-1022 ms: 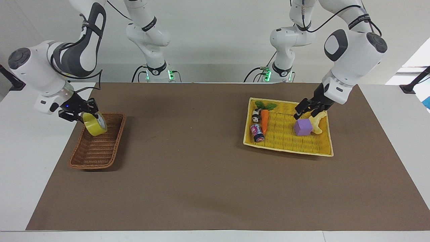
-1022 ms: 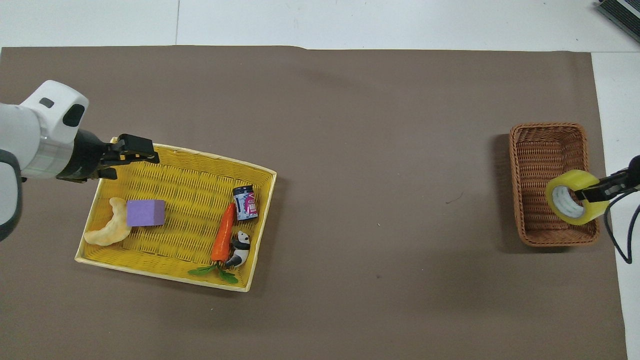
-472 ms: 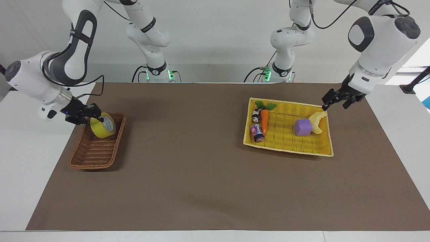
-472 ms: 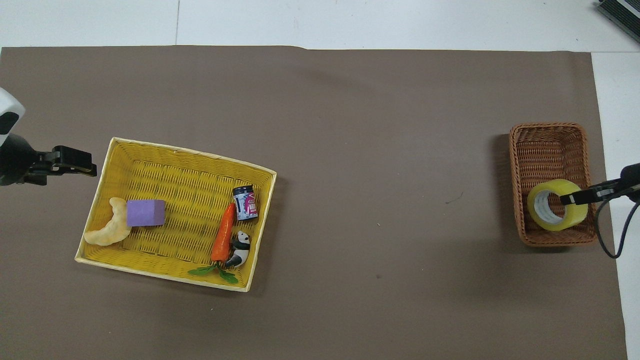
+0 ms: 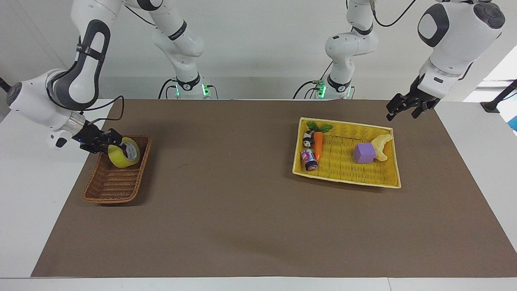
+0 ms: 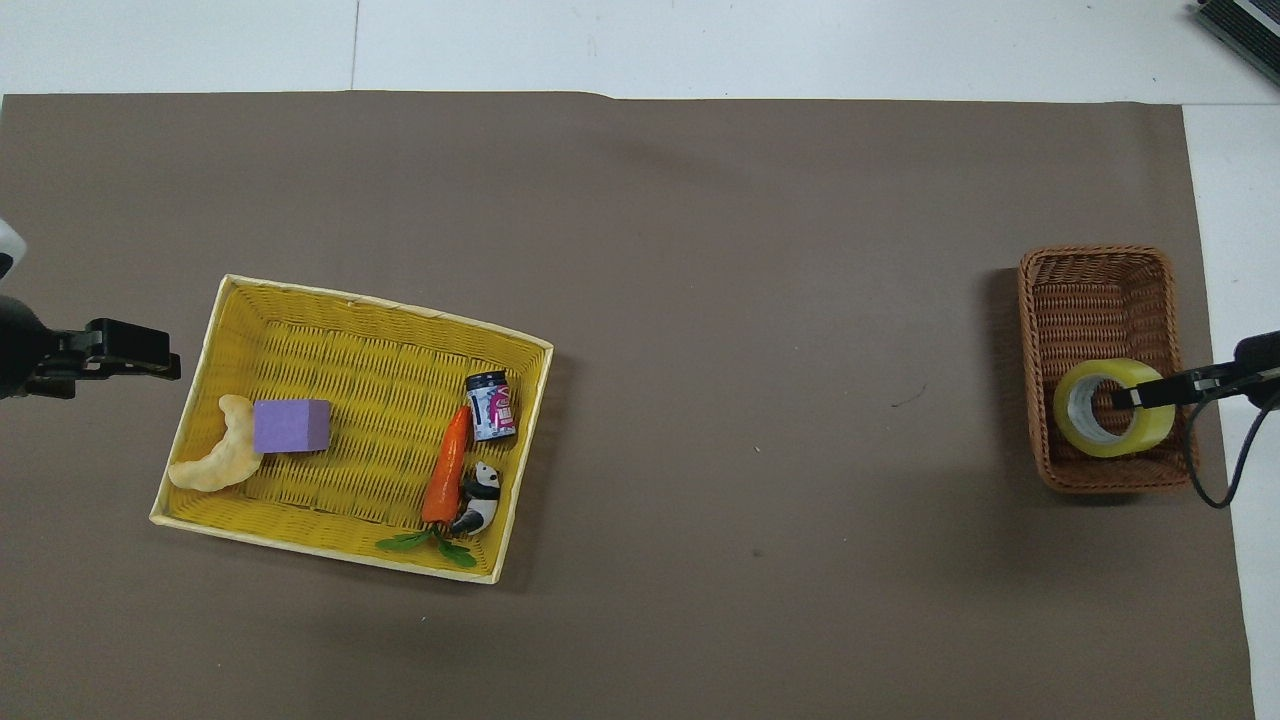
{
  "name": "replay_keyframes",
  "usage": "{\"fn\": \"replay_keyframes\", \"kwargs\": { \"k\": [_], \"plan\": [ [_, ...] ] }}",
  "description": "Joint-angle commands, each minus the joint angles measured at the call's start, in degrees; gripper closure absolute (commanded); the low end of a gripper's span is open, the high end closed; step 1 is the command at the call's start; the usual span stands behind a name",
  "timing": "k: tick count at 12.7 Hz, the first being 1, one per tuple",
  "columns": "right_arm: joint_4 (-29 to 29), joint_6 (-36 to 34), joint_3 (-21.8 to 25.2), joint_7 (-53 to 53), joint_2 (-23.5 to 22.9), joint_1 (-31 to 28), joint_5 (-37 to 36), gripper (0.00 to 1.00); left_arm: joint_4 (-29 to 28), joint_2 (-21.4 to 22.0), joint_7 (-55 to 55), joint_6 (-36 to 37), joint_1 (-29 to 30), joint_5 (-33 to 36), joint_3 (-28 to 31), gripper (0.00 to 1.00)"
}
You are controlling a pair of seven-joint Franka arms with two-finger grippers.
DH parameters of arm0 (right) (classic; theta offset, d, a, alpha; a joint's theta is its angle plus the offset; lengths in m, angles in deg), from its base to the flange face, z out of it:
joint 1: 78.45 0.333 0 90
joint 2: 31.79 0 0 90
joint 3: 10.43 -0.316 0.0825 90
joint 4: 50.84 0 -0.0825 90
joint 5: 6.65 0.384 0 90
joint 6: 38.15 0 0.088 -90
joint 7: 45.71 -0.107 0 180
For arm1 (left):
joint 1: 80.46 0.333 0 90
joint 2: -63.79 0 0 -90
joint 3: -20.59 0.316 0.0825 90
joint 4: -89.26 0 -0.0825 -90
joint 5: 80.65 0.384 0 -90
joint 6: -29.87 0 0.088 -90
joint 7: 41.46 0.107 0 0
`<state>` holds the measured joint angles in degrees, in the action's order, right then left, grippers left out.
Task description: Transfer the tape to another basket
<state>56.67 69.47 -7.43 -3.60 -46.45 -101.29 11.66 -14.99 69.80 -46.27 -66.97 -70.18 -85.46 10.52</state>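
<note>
The tape (image 5: 121, 159) (image 6: 1135, 436), a yellow roll with a pale core, sits tilted in the dark-brown wicker basket (image 5: 113, 184) (image 6: 1095, 290), in the half nearer to the robots. My right gripper (image 5: 116, 142) (image 6: 1130, 397) is at the roll's upper wall and reaches into its core; whether it still grips the roll does not show. My left gripper (image 5: 400, 114) (image 6: 168, 362) hangs open and holds nothing, over the mat just off the yellow tray's corner at the left arm's end of the table.
The yellow woven tray (image 5: 347, 174) (image 6: 330, 330) holds a purple cube (image 5: 364, 153) (image 6: 290, 426), a pale curved snack (image 5: 381, 145), a carrot (image 5: 318, 145), a small can (image 5: 309, 159) and a panda figure (image 5: 308, 139). Brown mat covers the table between tray and basket.
My right gripper has lowered the tape from above the basket's rim down into it. My left gripper has drawn back from over the yellow tray to beside its corner.
</note>
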Motion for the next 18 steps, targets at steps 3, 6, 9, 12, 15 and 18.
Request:
{"fn": "replay_keyframes", "kwargs": {
  "k": [3, 6, 9, 12, 15, 18],
  "plan": [
    [-6.3, 3.8, -1.1, -1.1, -3.3, -0.9, 5.0, 0.00, 1.4, 1.1, 5.8, 1.5, 0.6, 2.2, -0.3, 0.00],
    [-10.7, 6.5, -0.9, -9.6, -1.8, 6.1, 0.2, 0.00, 2.6, 1.1, 6.0, 4.2, 0.1, 7.1, -0.4, 0.00],
    [-14.1, 5.8, -1.4, -27.1, 1.4, 12.3, -11.8, 0.00, 2.9, 1.0, 5.4, 4.2, 0.5, 6.4, -0.2, 0.00],
    [-13.7, -0.6, -1.4, -39.8, 5.7, 17.6, -14.2, 0.00, 2.8, 1.0, 5.5, 4.3, 0.2, 6.4, 0.0, 0.00],
    [-13.7, -7.5, -1.4, -51.2, 9.7, 21.0, -14.9, 0.00, 2.9, 1.0, 5.5, 4.3, 0.4, 6.4, 0.0, 0.00],
    [-14.5, -13.1, -0.8, -54.9, 15.3, 21.1, -14.7, 0.00, 2.9, 1.0, 5.5, 4.3, 0.4, 6.4, 0.0, 0.00]
  ]
}}
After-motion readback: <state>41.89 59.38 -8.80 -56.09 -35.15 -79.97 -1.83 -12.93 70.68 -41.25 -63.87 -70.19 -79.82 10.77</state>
